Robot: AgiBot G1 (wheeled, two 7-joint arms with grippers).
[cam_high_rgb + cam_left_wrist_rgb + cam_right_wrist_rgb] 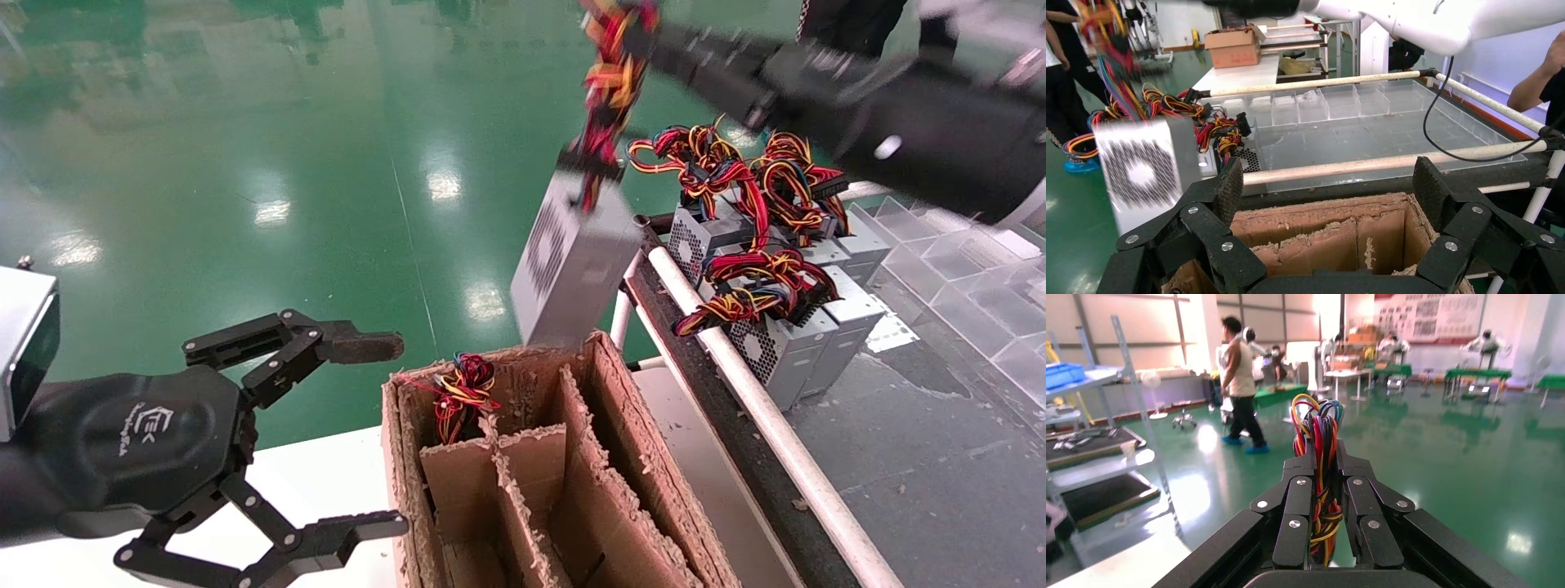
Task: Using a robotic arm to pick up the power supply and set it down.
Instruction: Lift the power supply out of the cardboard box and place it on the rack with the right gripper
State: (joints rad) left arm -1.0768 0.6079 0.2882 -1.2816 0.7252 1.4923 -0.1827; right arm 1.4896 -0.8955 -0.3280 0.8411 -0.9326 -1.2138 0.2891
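**Supply airborne, hung by its wires over the carton**

Grip first: right gripper (pixel 633 37), black linkage fingers on a black cylindrical wrist, enters from the upper right of the head view. Fingers are pinched together on the red, yellow, black and blue wire bundle (pixel 1318 453), not on the casing; the right wrist view shows the strands squeezed between the pads.

Grey sheet-metal power supply (pixel 572 257) hangs below that grip, centre frame, clear of everything, motion-blurred. Long axis near vertical, tilted slightly. Perforated vent face points toward the left of the frame, wired end up. Lower end sits just above the far rim of the brown cardboard carton with dividers (pixel 654 465), lower centre. So the thing lies straight down from the gripper, and the carton's cells open below and nearer the camera.

One cell at the carton's left already shows a wire tuft (pixel 462 392).

Left gripper (pixel 359 433), black with white logo, lower left, fingers wide apart, holding nothing, beside the carton.

More grey supplies (pixel 784 343) lie on the bench at right.

Judgement: the right arm does the carrying; swing of the hanging box is the risk.
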